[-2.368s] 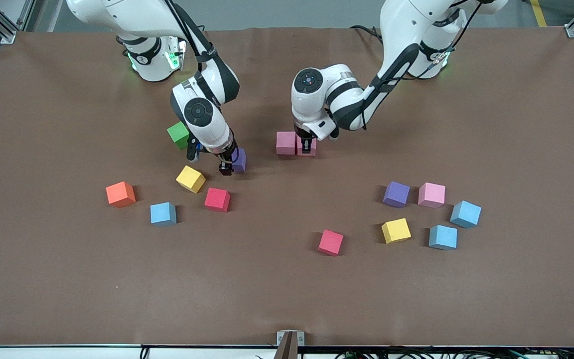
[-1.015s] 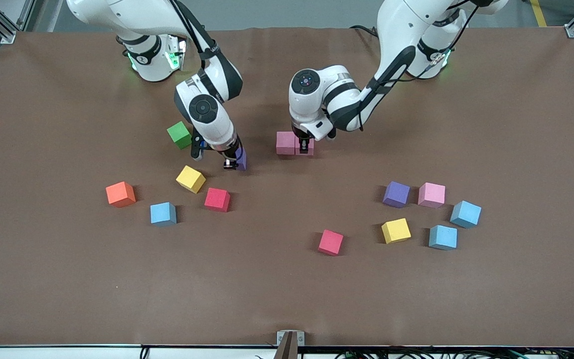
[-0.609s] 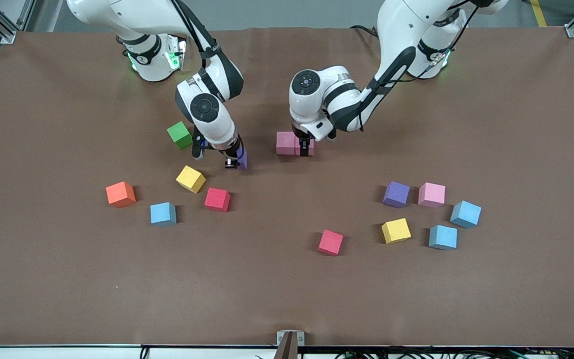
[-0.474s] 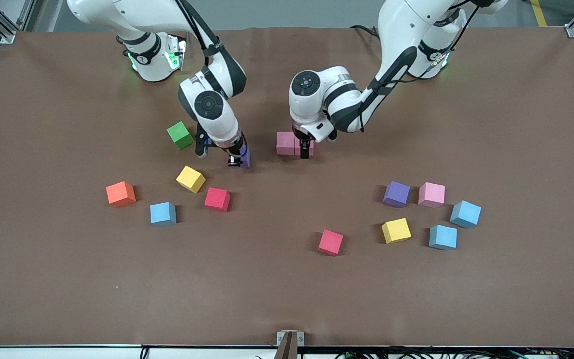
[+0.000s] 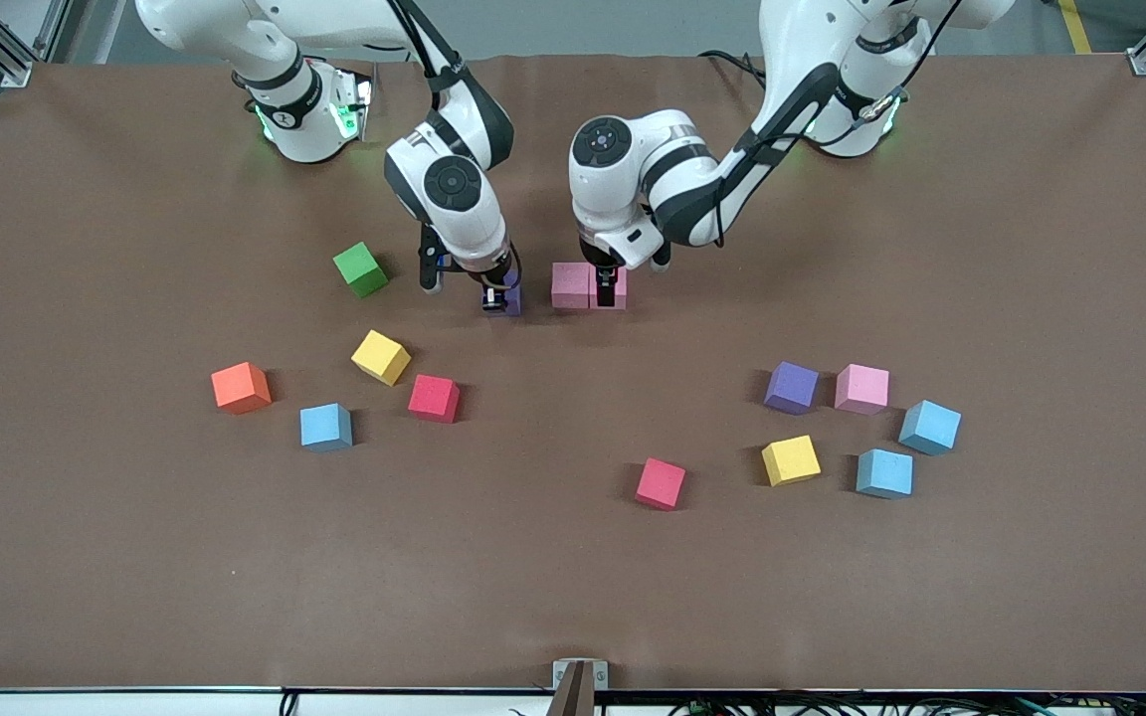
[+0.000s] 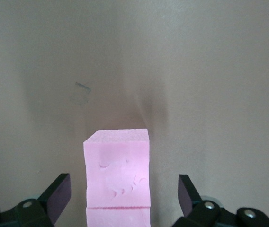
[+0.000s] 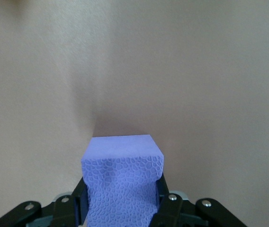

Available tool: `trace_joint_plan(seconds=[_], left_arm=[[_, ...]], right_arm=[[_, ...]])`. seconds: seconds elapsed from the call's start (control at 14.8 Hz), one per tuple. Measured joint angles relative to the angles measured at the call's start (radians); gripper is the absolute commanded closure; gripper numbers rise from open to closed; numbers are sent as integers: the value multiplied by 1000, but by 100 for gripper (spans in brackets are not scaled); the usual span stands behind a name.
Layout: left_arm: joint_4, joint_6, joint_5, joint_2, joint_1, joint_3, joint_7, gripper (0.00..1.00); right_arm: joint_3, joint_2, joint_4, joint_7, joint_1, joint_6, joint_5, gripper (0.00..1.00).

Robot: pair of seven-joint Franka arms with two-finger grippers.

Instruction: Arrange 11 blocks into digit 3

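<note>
My right gripper (image 5: 501, 297) is shut on a purple block (image 5: 509, 298), held low beside a row of two pink blocks (image 5: 570, 285), toward the right arm's end of it. The right wrist view shows the purple block (image 7: 120, 179) squeezed between the fingers of the right gripper (image 7: 120, 196). My left gripper (image 5: 609, 290) is open and straddles the second pink block (image 5: 619, 287). In the left wrist view the left gripper (image 6: 123, 189) has its fingers well clear of the pink blocks (image 6: 117, 163). No digit figure shows.
A green cube (image 5: 360, 268) sits near the right arm. Yellow (image 5: 380, 357), orange (image 5: 241, 387), blue (image 5: 325, 426) and red (image 5: 434, 398) blocks lie nearer the camera. Red (image 5: 660, 483), purple (image 5: 791, 387), pink (image 5: 861, 388), yellow (image 5: 790, 459) and two blue blocks (image 5: 883, 472) lie toward the left arm's end.
My right gripper has carried the purple block from near the yellow block toward the pink pair. My left gripper has stayed at the pink blocks.
</note>
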Motion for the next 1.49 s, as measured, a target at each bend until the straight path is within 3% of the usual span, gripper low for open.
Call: trace_joint_plan(seconds=[0.27,0.61,0.88,1.22,1.49], left_arm=[[19,-18,0,-43,62,-1,108,0],[211,-143,0,-17,142,2,394,0],[371,-153,0,83,175,16,525,0],[536,-144,0,238,177,87,675,0],[627,-55,0,334,172,143,744,0]], right_arm=[[0,0,5,37,15,7,0,100],[0,0,31,66,23,8,0,100],[0,0,34,71,38,8,2,99],[0,0,36,94,58,7,3,99],[0,12,47,101,60,3,3,98]])
